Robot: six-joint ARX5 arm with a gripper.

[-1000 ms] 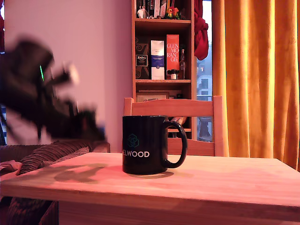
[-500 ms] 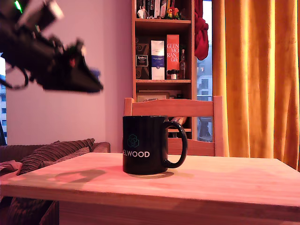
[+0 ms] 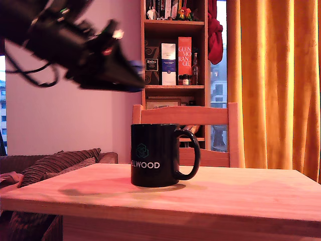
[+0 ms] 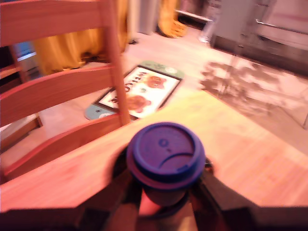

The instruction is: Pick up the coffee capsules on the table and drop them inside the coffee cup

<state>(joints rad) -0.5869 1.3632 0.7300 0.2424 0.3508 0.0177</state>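
- Black robot gripper [image 3: 131, 83] hangs high over the light wooden table [image 3: 210, 196], toward the exterior view's left of the glossy black "ELWOOD" coffee mug [image 3: 155, 154]; it is motion-blurred there.
- Wrist view shows the small toy takeaway coffee cup with a dark blue lid pinched between the two dark fingers [image 4: 219, 195], which press on its sides below the rim. In the exterior view only a bit of blue shows at the tip [image 3: 135, 64].
- Risk: release too early. The gripper tip does not look centred over the mug opening yet, so the toy cup would land on the table or hit the rim and bounce off.
- Risk: grip slip. The toy cup body tapers and the hold looks narrow; a fast swing could tilt it or squeeze it out.
- Risk: dropping from this height could let the toy cup bounce out or clip the rim; better to go lower first.
- Risk: descending off-line could knock the mug or its looped handle and shove it.
- Cream capsule not visible in either view; cannot tell where it is.
- Wooden slatted chair [image 3: 200, 118] stands behind the table, near the path.
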